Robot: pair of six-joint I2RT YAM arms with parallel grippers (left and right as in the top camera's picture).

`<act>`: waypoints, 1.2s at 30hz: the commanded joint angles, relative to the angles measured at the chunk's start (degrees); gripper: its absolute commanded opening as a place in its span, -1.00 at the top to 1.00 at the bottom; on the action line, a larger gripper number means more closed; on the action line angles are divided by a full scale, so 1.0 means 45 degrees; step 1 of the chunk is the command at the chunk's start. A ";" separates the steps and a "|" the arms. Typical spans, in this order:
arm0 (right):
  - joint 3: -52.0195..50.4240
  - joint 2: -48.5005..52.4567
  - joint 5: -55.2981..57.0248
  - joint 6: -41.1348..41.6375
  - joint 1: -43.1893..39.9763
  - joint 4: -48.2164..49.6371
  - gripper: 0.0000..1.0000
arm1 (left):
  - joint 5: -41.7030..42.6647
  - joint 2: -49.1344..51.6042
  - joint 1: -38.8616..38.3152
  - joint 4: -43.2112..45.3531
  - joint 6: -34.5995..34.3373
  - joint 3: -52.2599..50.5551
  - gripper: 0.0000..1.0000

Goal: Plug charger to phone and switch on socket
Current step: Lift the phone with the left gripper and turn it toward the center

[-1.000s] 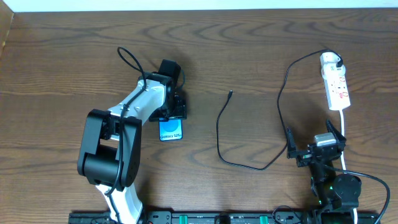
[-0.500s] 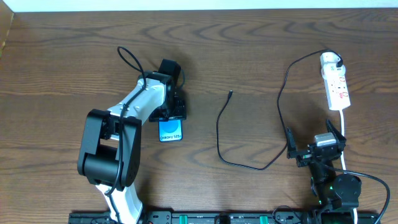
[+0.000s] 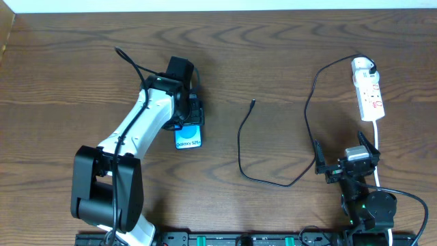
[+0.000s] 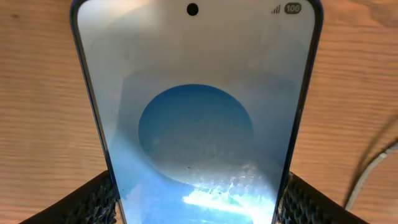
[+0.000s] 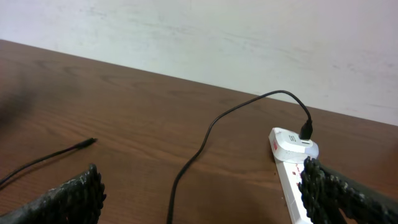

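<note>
The phone [image 3: 188,139] is held above the wooden table with its blue screen lit and fills the left wrist view [image 4: 196,112]. My left gripper [image 3: 187,123] is shut on the phone's sides, with one finger [image 4: 93,202] on each edge. The black charger cable [image 3: 240,147] loops across the middle of the table. Its small free plug [image 3: 253,102] lies loose, and its other end sits in the white socket strip [image 3: 369,96] at the far right. My right gripper [image 3: 346,164] is open and empty near the front right. It faces the cable [image 5: 205,134] and the strip [image 5: 292,180].
The strip's white cord [image 3: 377,147] runs down the right side past my right gripper. The table's far edge meets a white wall [image 5: 249,37]. My left arm [image 3: 130,137] stretches diagonally across the left half of the table.
My left arm has stretched out and its elbow has swung left. The phone has risen with the gripper. The right arm and cable are still.
</note>
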 commanded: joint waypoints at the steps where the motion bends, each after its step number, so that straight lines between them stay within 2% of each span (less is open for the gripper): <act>1: -0.0019 -0.0063 -0.0034 0.0015 -0.0010 -0.0049 -0.99 | 0.1219 -0.0291 -0.0015 -0.0039 -0.0029 0.0355 -0.33; 12: -0.0019 -0.0063 -0.0034 0.0015 -0.0010 -0.0049 -0.98 | 0.3468 -0.0291 0.0146 0.0053 -0.0369 0.0359 -0.33; 26: -0.0019 -0.0063 -0.0034 0.0015 -0.0010 -0.0049 -0.98 | 0.7980 -0.0291 0.2059 0.0641 -0.1326 0.0355 -0.33; 36: -0.0019 -0.0063 -0.0034 0.0015 -0.0010 -0.0049 -0.98 | 1.0049 -0.0291 0.2739 0.1180 -0.3381 0.0355 -0.33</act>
